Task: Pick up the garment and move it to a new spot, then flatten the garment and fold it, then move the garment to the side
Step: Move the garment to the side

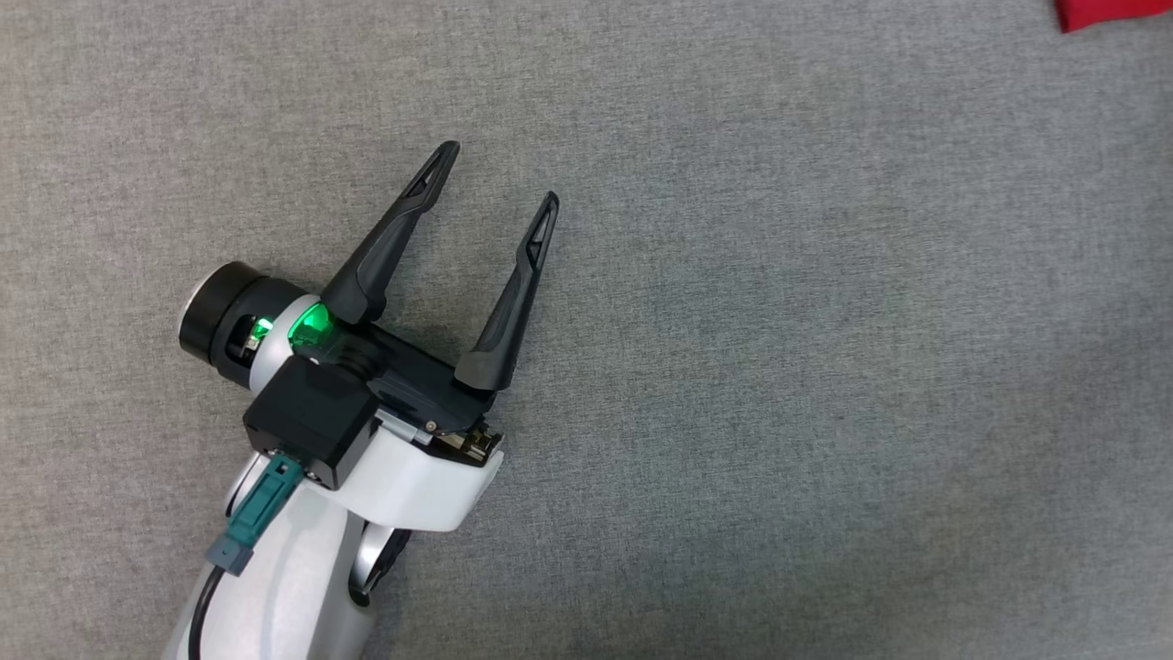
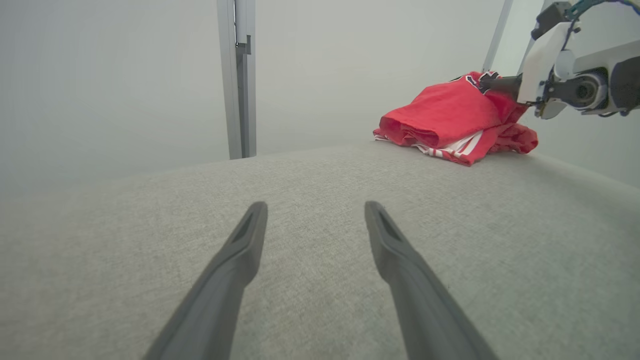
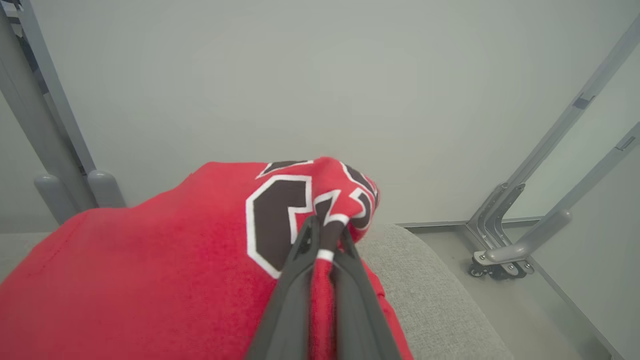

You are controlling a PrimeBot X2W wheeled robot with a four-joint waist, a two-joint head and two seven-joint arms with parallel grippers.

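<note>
The garment (image 2: 450,122) is a red jersey with white stripes and black-and-white lettering, bunched in a heap near the far right corner of the grey cushion surface (image 2: 320,210). A corner of the garment (image 1: 1104,13) shows at the head view's top right. My right gripper (image 3: 327,227) is shut on a fold of the garment (image 3: 150,280), pinching cloth by the lettering; the right gripper (image 2: 495,82) also shows from the left wrist view, reaching into the heap's top. My left gripper (image 1: 499,183) hovers open over bare cushion, far from the jersey, with nothing between its fingers (image 2: 250,235).
Grey metal frame posts (image 2: 237,75) stand behind the cushion. Past its rounded right edge (image 3: 430,280) the floor drops away, with a caster foot and slanted struts (image 3: 505,250). A pale wall lies beyond.
</note>
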